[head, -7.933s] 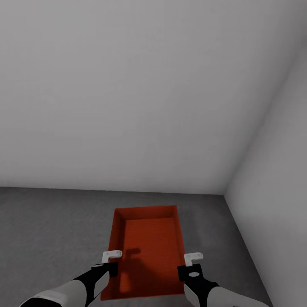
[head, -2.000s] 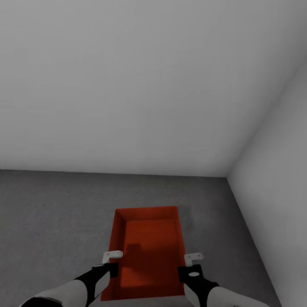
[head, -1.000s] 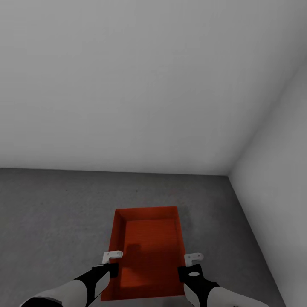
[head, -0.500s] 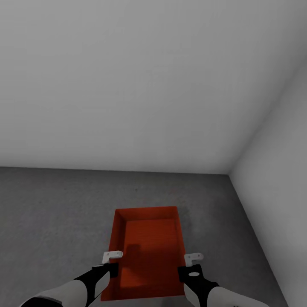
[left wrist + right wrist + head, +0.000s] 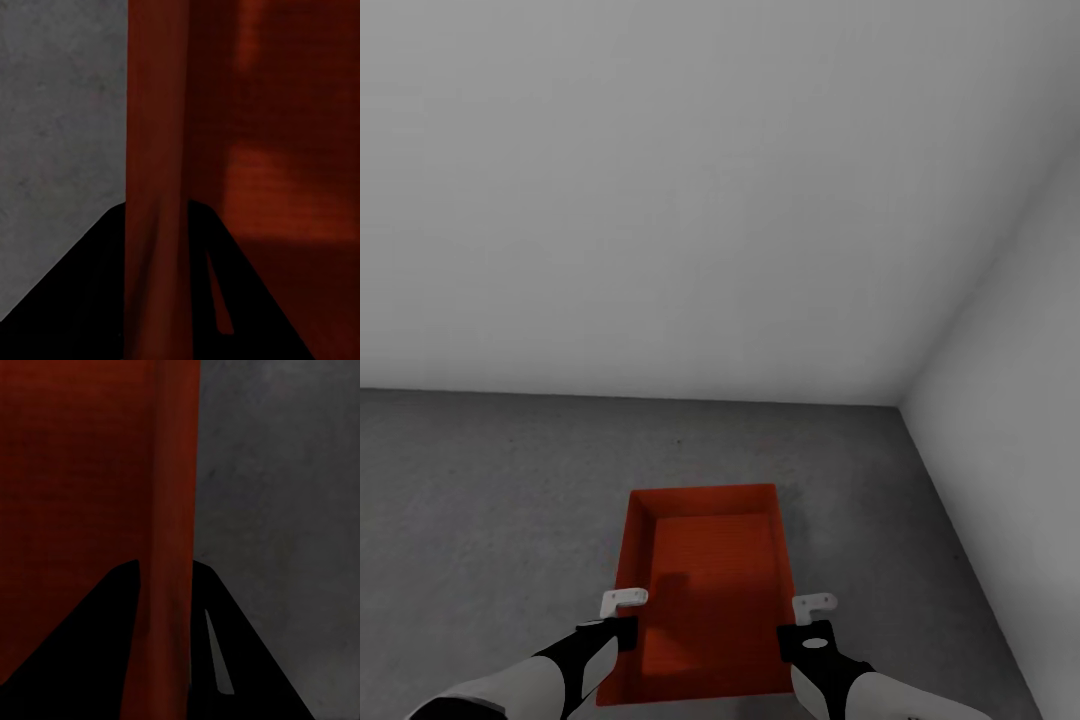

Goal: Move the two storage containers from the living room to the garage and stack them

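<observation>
One orange-red storage container (image 5: 710, 590) hangs lengthwise between my two arms, low in the head view, over the garage's dark grey floor (image 5: 490, 520). My left gripper (image 5: 622, 625) is shut on its left long wall, and the left wrist view has that wall (image 5: 157, 150) running between the dark fingers (image 5: 90, 300). On the right long wall my right gripper (image 5: 802, 628) is shut, with the wall (image 5: 174, 495) passing between its fingers (image 5: 247, 660). The ribbed bottom (image 5: 292, 195) is empty. Whether the container touches the floor I cannot tell.
A pale grey wall (image 5: 660, 200) stands ahead and meets a second wall (image 5: 1020, 400) at a corner on the right. Rough grey floor stretches to the left of the container, with a narrower strip (image 5: 880, 540) to its right.
Over the earlier frames the line where wall meets floor has risen in the view and more floor shows. The container and both grippers keep their place in the picture, so the camera moved with them.
</observation>
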Controlling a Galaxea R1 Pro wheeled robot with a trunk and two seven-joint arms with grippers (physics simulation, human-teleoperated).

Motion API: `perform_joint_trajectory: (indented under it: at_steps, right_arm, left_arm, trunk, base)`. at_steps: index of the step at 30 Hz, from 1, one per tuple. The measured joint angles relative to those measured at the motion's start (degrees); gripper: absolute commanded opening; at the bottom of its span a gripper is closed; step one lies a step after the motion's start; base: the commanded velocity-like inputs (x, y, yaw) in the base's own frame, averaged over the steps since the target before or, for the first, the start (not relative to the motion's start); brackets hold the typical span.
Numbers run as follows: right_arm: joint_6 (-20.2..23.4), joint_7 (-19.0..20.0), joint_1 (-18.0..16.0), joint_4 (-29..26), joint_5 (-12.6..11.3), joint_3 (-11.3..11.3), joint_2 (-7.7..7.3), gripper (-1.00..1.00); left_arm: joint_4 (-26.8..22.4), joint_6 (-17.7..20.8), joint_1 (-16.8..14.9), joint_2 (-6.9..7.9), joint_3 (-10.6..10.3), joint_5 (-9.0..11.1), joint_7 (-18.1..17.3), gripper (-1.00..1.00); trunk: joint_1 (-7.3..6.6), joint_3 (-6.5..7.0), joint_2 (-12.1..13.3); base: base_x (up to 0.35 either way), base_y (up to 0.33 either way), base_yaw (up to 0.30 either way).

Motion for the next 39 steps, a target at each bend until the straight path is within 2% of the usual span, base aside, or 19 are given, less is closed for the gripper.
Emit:
perform_joint_trajectory:
  at_steps: [39]
  right_arm:
    - [0.03, 0.06, 0.0, 0.02, -0.03, 0.03, -0.01, -1.0]
  left_arm:
    - [0.05, -0.01, -0.01, 0.0, 0.02, 0.02, -0.02, -1.0]
  trunk:
    - [8.57, -7.0, -15.64]
  base:
    - [0.0, 0.0, 0.0]
